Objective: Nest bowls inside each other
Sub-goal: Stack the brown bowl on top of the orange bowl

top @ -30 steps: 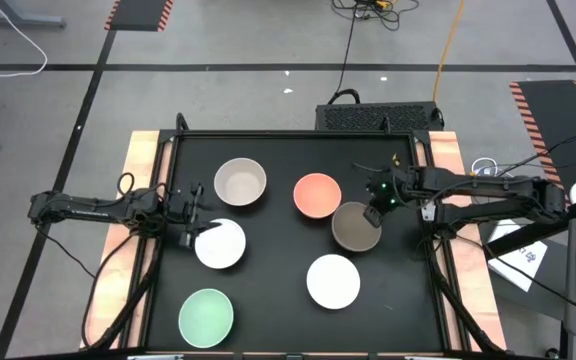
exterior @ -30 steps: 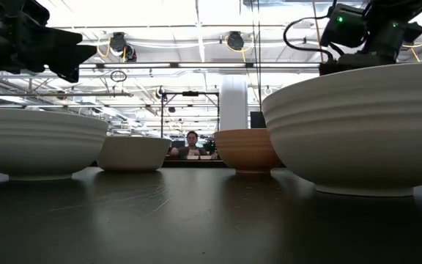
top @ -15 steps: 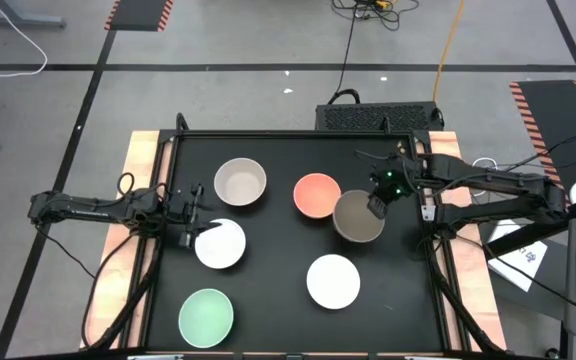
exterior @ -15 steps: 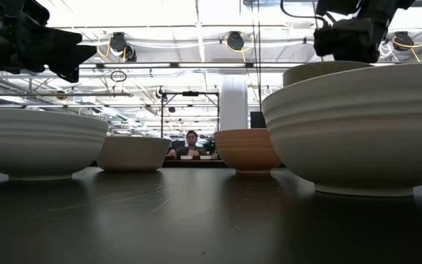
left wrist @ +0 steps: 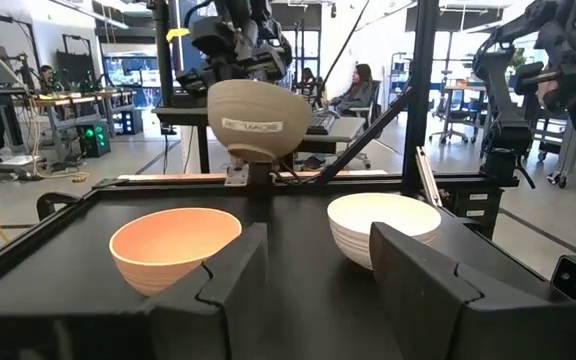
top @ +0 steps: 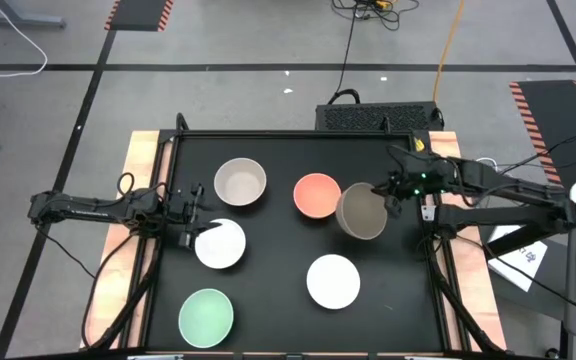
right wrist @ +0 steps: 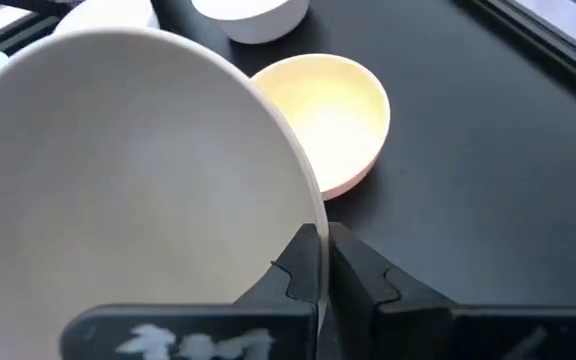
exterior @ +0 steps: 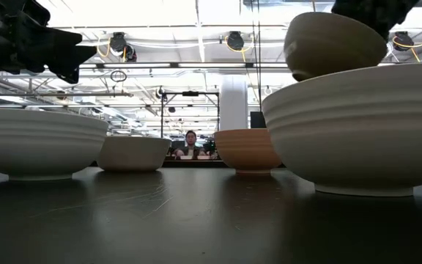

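My right gripper (top: 381,199) is shut on the olive-brown bowl (top: 360,212), which hangs above the table just right of the salmon-orange bowl (top: 316,196). The low view shows this bowl (exterior: 332,44) just over the rim of the near white bowl (exterior: 357,128). A beige-grey bowl (top: 240,182), a second white bowl (top: 220,243) and a mint green bowl (top: 206,316) rest on their bases on the black table. My left gripper (top: 195,204) waits open at the left, beside the second white bowl, with nothing between its fingers (left wrist: 418,290). My right gripper pinches the olive-brown bowl's rim (right wrist: 304,212) on the side toward the table's right edge, one finger inside the bowl and one finger (right wrist: 363,275) outside. The fingers slant down from the table's right. The bowl hangs clear of the table, tilted.
The black table has raised wooden borders (top: 138,200) along its left and right sides. A black box (top: 378,116) stands behind the far edge. Open room lies at the table's near right corner (top: 398,310). A person (exterior: 190,144) sits in the room far behind.
My right gripper has gone up and toward the table's right and far edges, turning as it rose. The olive-brown bowl went with it: it stood on the table a second ago and now hangs lifted clear and tipped.
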You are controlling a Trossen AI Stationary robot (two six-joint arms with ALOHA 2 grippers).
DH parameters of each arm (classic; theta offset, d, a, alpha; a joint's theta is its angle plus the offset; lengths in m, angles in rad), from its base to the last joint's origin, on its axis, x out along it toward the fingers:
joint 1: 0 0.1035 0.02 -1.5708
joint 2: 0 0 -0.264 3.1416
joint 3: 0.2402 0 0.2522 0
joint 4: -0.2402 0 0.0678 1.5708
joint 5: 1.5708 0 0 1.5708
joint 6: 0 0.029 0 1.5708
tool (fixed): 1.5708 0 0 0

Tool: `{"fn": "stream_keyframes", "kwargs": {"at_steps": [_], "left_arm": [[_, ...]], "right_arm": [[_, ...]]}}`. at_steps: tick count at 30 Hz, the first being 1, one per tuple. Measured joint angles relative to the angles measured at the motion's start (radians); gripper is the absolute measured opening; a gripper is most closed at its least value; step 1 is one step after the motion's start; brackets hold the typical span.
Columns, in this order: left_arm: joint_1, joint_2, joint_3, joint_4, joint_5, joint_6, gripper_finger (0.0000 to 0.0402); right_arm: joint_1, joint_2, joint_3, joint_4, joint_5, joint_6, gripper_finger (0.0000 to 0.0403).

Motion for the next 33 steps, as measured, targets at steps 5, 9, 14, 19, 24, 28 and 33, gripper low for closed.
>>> {"fn": "stream_keyframes", "kwargs": {"at_steps": [5, 9, 14, 19, 24, 28, 33], "left_arm": [[0.0, 0.0, 0.0, 0.002, 0.0, -0.002, 0.0182], [0.0, 0.0, 0.0, 0.003, 0.001, -0.006, 0.0182], [0.0, 0.0, 0.0, 0.009, 0.001, -0.006, 0.0182], [0.0, 0.0, 0.0, 0.009, 0.001, -0.007, 0.0182], [0.0, 0.0, 0.0, 0.008, 0.001, -0.011, 0.0182], [0.0, 0.0, 0.0, 0.008, 0.001, -0.012, 0.0182], [0.0, 0.0, 0.0, 0.008, 0.001, -0.018, 0.0182]], "right_arm": [[0.015, -0.045, -0.032, 0.014, 0.002, 0.012, 0.0], [0.041, -0.085, -0.066, 0.004, 0.01, 0.009, 0.0], [0.056, -0.166, -0.145, 0.06, 0.03, 0.019, 0.0], [0.056, -0.233, -0.197, 0.089, 0.026, 0.026, 0.0], [0.056, -0.3, -0.268, 0.143, 0.026, 0.034, 0.0], [0.056, -0.344, -0.329, 0.182, 0.027, 0.046, 0.0], [0.056, -0.356, -0.362, 0.22, 0.025, 0.048, 0.0]]}}
